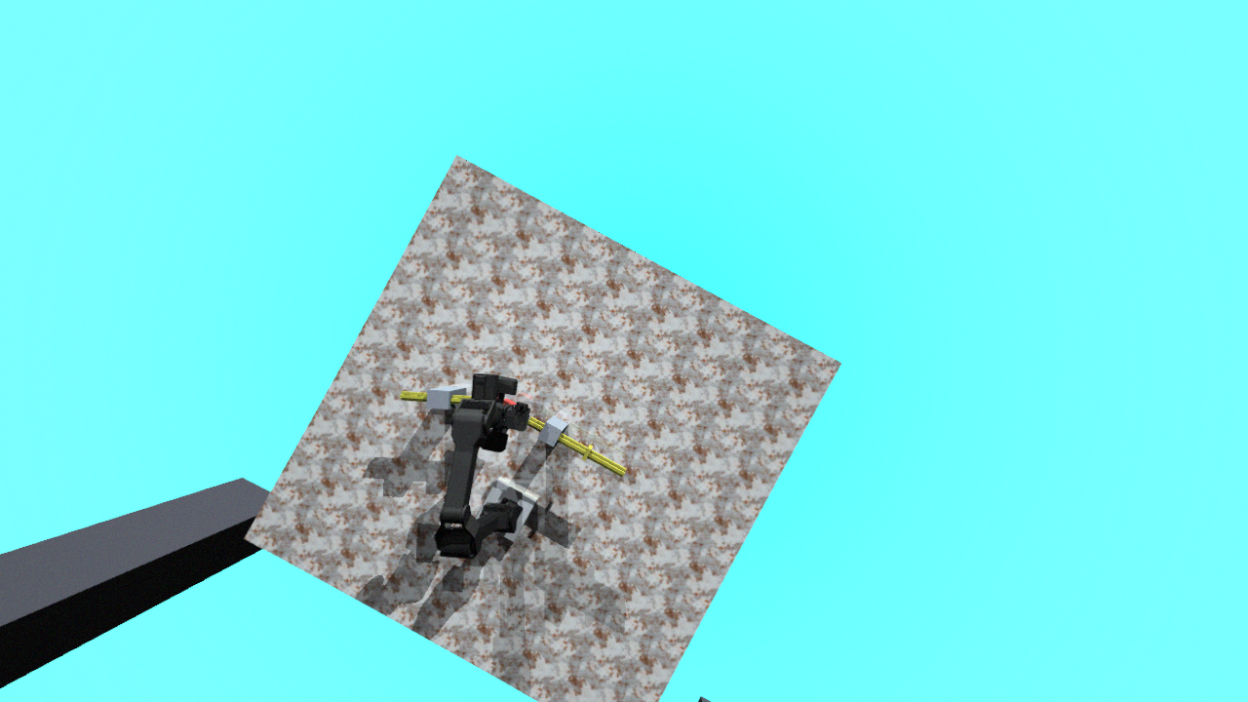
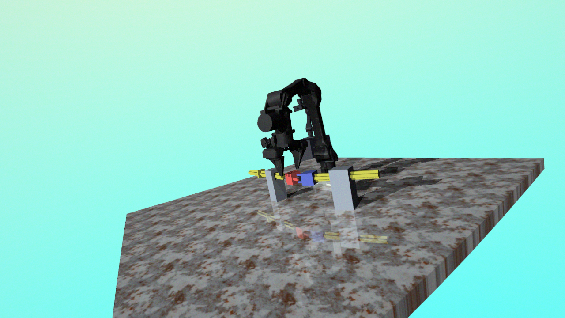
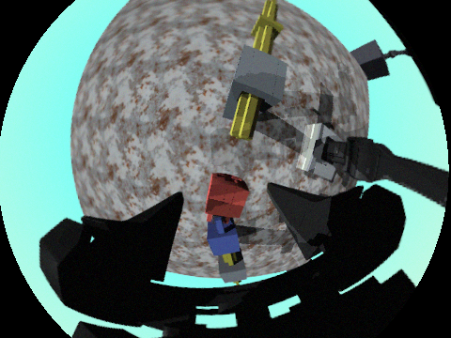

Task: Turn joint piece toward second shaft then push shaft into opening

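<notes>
The red joint piece [image 1: 508, 402] [image 2: 291, 178] [image 3: 227, 196] is hinged to a blue piece [image 2: 308, 177] [image 3: 224, 239] on the first yellow shaft [image 1: 411, 395] [image 2: 365, 174], held by its grey block [image 1: 441, 399] [image 2: 342, 189]. Its opening faces roughly towards the second yellow shaft [image 1: 610, 463] [image 3: 245, 117]; exact alignment is unclear. That shaft runs through the other grey block [image 1: 552, 431] [image 2: 276, 187] [image 3: 259, 75]. In the wrist view a gap separates its end from the red piece. My gripper [image 2: 289, 170] [image 3: 225, 192] is open and empty, its fingertips slightly above the red piece.
A yellow collar [image 1: 589, 450] [image 2: 258, 173] [image 3: 267, 26] sits on the second shaft beyond its block. The arm's base stands on the speckled table [image 1: 610, 305] [image 2: 237, 257], to the right in the wrist view. A dark beam [image 1: 131, 559] reaches the table's left corner in the top view.
</notes>
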You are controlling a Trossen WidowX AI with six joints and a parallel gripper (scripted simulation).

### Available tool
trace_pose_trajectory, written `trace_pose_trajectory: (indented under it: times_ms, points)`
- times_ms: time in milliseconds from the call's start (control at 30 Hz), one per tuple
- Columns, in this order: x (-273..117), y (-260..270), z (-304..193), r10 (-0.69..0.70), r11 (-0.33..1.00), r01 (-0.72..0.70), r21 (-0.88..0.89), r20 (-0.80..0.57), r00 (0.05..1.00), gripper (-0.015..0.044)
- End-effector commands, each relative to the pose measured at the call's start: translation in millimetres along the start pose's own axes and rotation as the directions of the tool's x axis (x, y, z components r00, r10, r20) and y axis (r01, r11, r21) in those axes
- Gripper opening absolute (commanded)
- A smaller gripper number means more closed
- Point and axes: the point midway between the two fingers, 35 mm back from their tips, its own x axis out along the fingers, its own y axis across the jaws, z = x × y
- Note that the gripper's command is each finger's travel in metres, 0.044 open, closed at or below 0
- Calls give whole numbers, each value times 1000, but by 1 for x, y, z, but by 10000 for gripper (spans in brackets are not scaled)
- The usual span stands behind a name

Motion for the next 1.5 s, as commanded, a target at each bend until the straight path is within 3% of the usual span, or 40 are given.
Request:
trace_pose_trajectory:
  times_ms: [0,333,767,1067,1467]
  points:
    - [-17,2,1,24,993,-25,-113,-12,1000,440]
    - [-55,1,4,56,898,-66,-434,-35,998,440]
    - [-102,-8,8,97,643,-110,-758,-62,993,440]
    - [-101,-9,10,93,666,-110,-738,-64,994,440]
    - [-76,-14,36,46,879,-141,-456,-212,976,440]
